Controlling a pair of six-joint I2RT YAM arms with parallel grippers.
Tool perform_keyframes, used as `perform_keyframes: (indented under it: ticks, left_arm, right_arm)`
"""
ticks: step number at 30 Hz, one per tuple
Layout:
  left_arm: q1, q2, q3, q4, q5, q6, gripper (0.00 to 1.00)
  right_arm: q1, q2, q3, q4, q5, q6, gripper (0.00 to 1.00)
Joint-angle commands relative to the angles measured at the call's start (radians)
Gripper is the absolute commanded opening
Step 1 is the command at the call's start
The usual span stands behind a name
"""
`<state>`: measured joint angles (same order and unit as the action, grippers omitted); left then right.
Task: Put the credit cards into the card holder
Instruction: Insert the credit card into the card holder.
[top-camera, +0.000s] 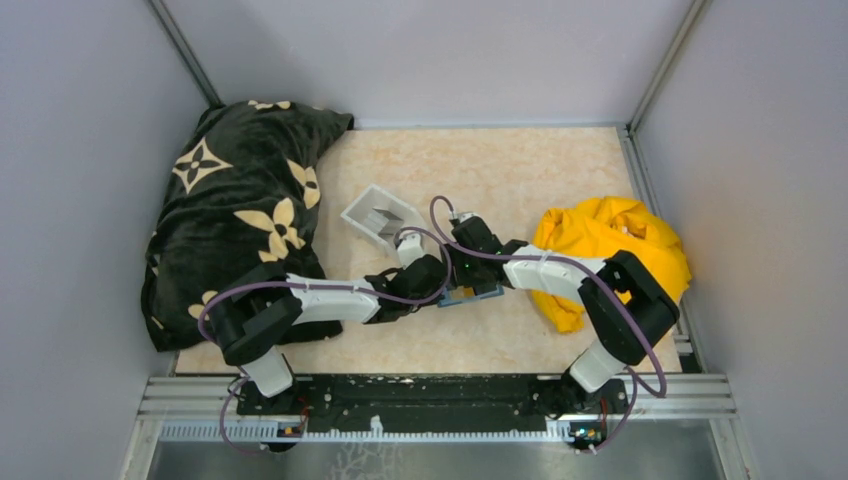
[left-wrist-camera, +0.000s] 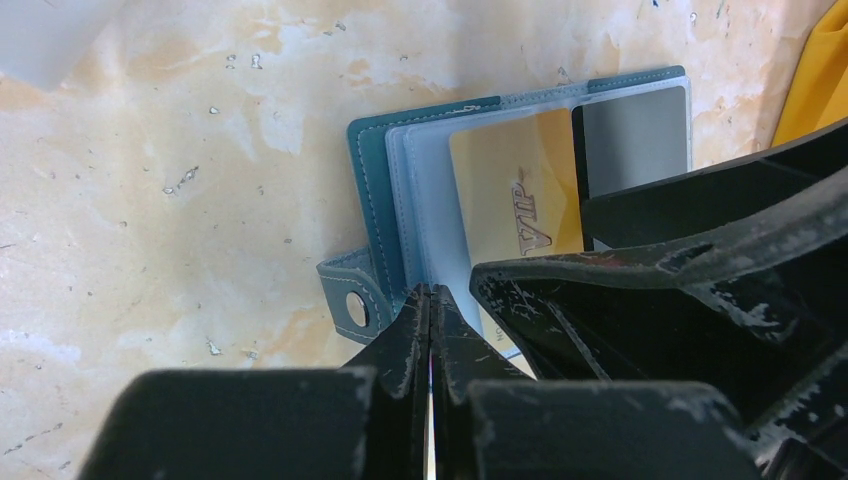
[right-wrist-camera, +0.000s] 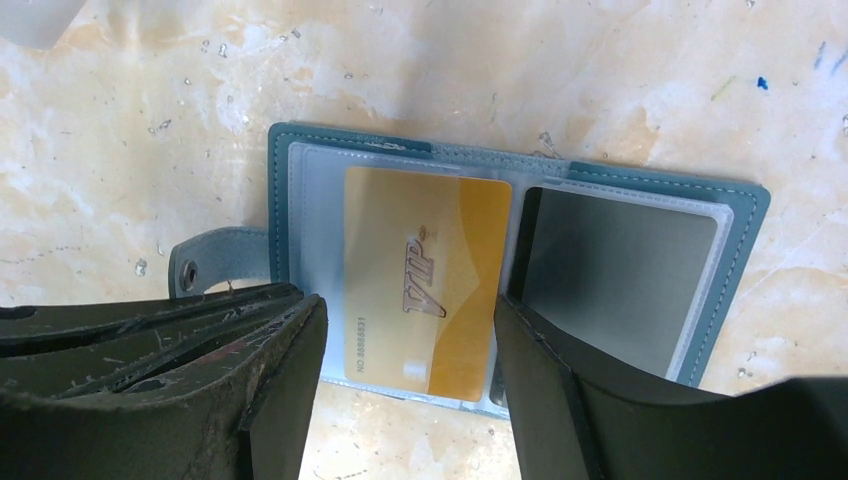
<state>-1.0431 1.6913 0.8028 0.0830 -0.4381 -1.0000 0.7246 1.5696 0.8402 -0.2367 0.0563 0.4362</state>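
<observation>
1. Left gripper (left-wrist-camera: 430, 305): jaws pressed together and nothing shows between them. The tips are down at the edge of the card holder's clear sleeve, just beside the snap tab (left-wrist-camera: 348, 290). Can't tell if they touch it.
2. Right gripper (right-wrist-camera: 405, 340): jaws spread wide, one finger on each side of the gold card (right-wrist-camera: 400, 230). There is a visible gap between one finger and the card's edge, and the other finger overlaps the opposite edge. It isn't clamping anything.
3. Card holder (right-wrist-camera: 280, 200): the teal wallet lies open and flat on the table (top-camera: 500, 170), clear sleeves facing up, under both grippers at mid-table.
4. Cards: the gold "VIP" card lies on the tab-side page. Can't tell if it's inside the sleeve or on top of it. The grey card (right-wrist-camera: 620, 270) sits in the other page's sleeve.
5. Further out: a clear tray (top-camera: 352, 212) lies just beyond the grippers. A black floral blanket (top-camera: 240, 200) is at far left and a yellow cloth (top-camera: 610, 240) at right, behind the right arm.
</observation>
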Motion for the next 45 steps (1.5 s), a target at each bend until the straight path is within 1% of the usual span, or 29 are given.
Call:
perform_keyframes:
  ticks: [1, 8, 19, 25, 31, 36, 37, 45]
  left_arm:
    - [-0.003, 0.008, -0.035, -0.034, -0.011, -0.001, 0.0]
    - [-0.002, -0.011, -0.054, -0.008, -0.01, 0.006, 0.0]
    - [-0.001, -0.094, -0.106, 0.02, -0.039, -0.004, 0.02]
    - [-0.002, -0.076, -0.105, 0.032, -0.024, -0.004, 0.02]
    - [-0.002, -0.045, -0.089, 0.035, -0.006, 0.005, 0.01]
    - [-0.001, -0.038, -0.094, 0.038, 0.002, 0.002, 0.0]
    - [-0.001, -0.038, -0.096, 0.038, 0.003, 0.001, 0.0]
    - [0.002, -0.039, -0.105, 0.049, 0.012, -0.005, 0.0]
  right_arm:
    - [0.017, 0.026, 0.036, 0.022, 0.005, -0.014, 0.63]
    - [0.031, 0.032, 0.052, 0.02, -0.003, -0.001, 0.62]
    - [0.032, 0.047, 0.053, 0.018, 0.006, -0.002, 0.62]
    - [0.041, 0.051, 0.063, 0.01, 0.014, -0.004, 0.63]
    - [0.056, 0.065, 0.078, 0.002, 0.02, -0.005, 0.65]
    - [0.068, 0.074, 0.095, -0.012, 0.034, -0.005, 0.71]
    - [0.07, 0.104, 0.095, -0.012, 0.036, -0.005, 0.72]
    - [0.082, 0.144, 0.105, -0.021, 0.056, -0.006, 0.71]
